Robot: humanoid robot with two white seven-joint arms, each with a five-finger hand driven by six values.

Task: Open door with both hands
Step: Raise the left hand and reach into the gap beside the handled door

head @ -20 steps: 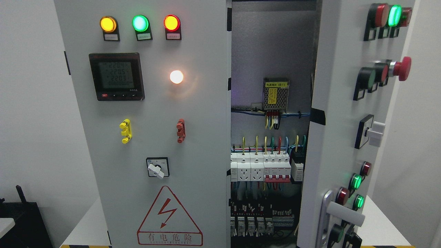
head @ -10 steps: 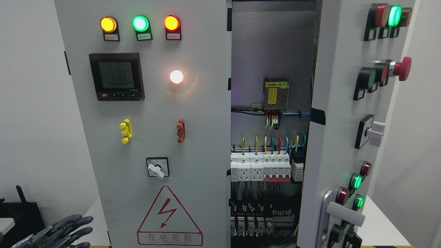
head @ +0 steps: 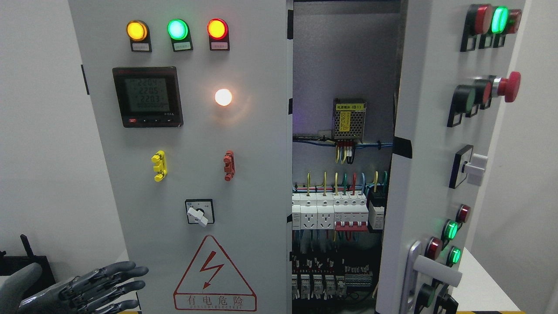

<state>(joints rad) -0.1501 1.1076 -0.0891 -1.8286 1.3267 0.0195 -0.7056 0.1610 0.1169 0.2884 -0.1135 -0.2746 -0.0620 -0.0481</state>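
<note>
Two doors front the cabinet: the left door [head: 192,165] is shut flat, while the right door [head: 436,174] stands swung out toward the camera, baring the breakers [head: 335,216] and wiring inside. One hand is in view, the left hand [head: 93,288], at the lower left corner, its dark fingers [head: 126,275] spread and slightly fanned, holding nothing. It hangs low beside the left door's outer edge, apparently just short of it, though depth is hard to judge. That placement suits a reach for the closed door, which carries lamps, a meter [head: 147,97] and a rotary switch [head: 199,212] but no handle visible here. The right door's handle [head: 436,269] sits low near its free edge, untouched. The right hand is out of sight. By my reading, the task has only just begun.
</note>
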